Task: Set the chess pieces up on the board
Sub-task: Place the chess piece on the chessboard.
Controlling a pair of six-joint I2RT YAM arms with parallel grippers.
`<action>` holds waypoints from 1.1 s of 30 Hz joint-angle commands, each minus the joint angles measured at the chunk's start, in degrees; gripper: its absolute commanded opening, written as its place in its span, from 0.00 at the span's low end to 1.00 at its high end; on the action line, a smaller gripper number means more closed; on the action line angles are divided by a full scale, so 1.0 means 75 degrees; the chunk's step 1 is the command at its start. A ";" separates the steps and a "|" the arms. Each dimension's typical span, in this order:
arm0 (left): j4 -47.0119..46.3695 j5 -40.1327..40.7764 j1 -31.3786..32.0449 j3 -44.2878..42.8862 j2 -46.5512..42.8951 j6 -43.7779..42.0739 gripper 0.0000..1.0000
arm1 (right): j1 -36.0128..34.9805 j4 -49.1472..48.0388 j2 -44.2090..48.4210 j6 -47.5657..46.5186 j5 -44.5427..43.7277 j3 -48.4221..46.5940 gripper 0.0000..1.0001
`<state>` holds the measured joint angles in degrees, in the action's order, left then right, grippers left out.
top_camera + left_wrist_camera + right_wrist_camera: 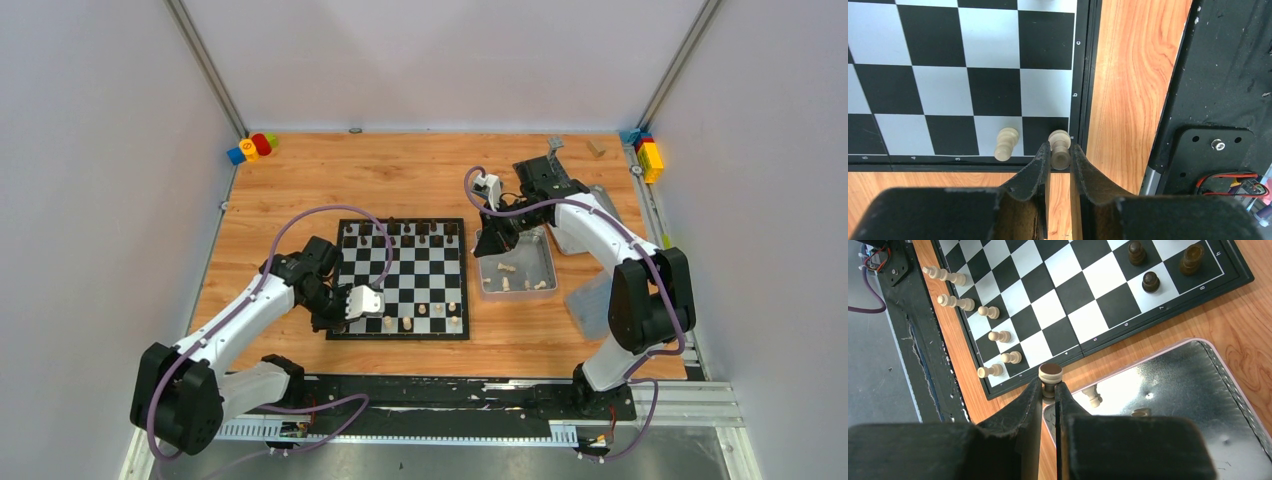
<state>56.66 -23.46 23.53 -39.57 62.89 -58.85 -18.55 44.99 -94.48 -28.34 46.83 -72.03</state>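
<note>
I read b and c on the board's (1083, 75) rim. At its 7 o'clock corner, my left gripper (1060, 150) pinches an upright pale rook (1059, 137). At 3 o'clock, over the tin (1173, 390), my right gripper (1048, 385) clamps a pale piece (1050, 371), base outward.

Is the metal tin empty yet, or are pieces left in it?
Not empty: a few pale pieces lie tipped over inside the tin, per the top view.

The top camera is looking down from high at 6 o'clock over the whole board (400, 278). The left wrist camera is facing 3 o'clock and the right 9 o'clock, both hovering close and sharing its near rank.
</note>
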 commanded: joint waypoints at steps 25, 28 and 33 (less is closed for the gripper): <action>-0.0450 0.0146 0.0027 0.0192 -0.0023 -0.0034 0.23 | -0.0095 -0.0204 -0.0063 -0.0007 0.0037 0.0000 0.00; -0.0440 0.0164 0.0027 0.0239 -0.0128 -0.0029 0.32 | -0.0105 -0.0192 -0.0084 0.0002 0.0020 -0.0005 0.00; -0.0426 0.0128 0.0027 0.0282 -0.0401 0.0024 0.43 | -0.0129 -0.0184 -0.0100 -0.0015 0.0008 -0.0014 0.00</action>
<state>53.93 -21.74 23.55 -37.60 62.41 -58.81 -19.09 44.99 -94.54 -28.34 46.52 -72.03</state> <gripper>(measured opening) 0.401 0.117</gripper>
